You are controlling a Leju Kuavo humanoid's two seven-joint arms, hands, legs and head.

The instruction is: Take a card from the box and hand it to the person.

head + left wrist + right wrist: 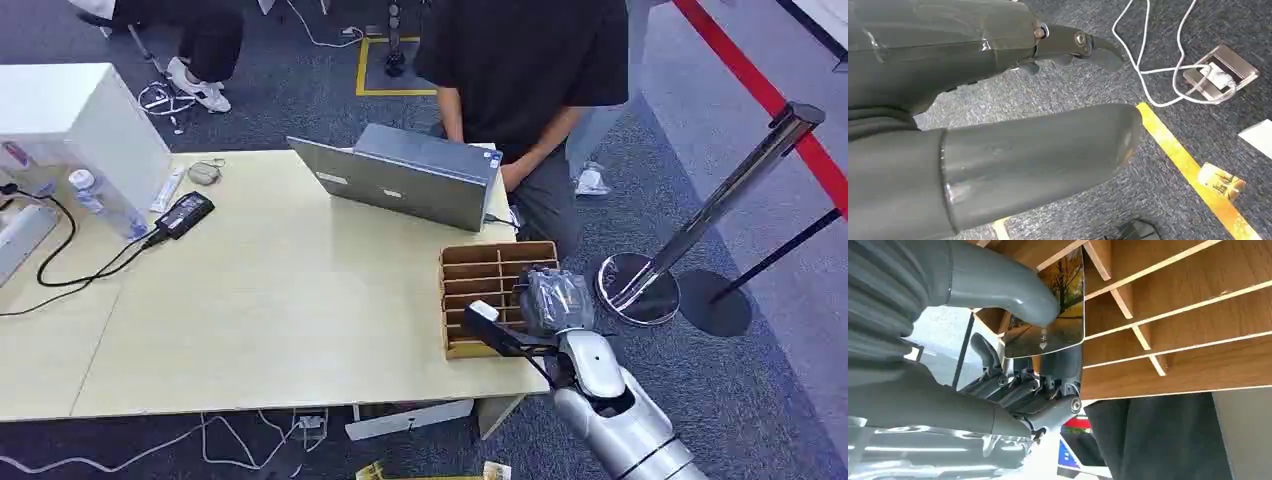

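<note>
A slatted wooden box (478, 280) stands at the table's right front corner. My right hand (553, 300) hovers over the box's right side. In the right wrist view the thick thumb (1013, 295) presses a card (1055, 315) with an autumn tree picture against the darker fingers (1048, 385), right beside the box's slots (1168, 315). A person in a black shirt (525, 60) sits behind the table at a laptop. My left hand (998, 120) hangs above the carpet, fingers apart and holding nothing.
A grey laptop (410, 180) sits behind the box. A power adapter with cable (180, 215) and a white case (70, 125) lie at the table's left. A stanchion post with a round base (640, 290) stands on the floor right of the table.
</note>
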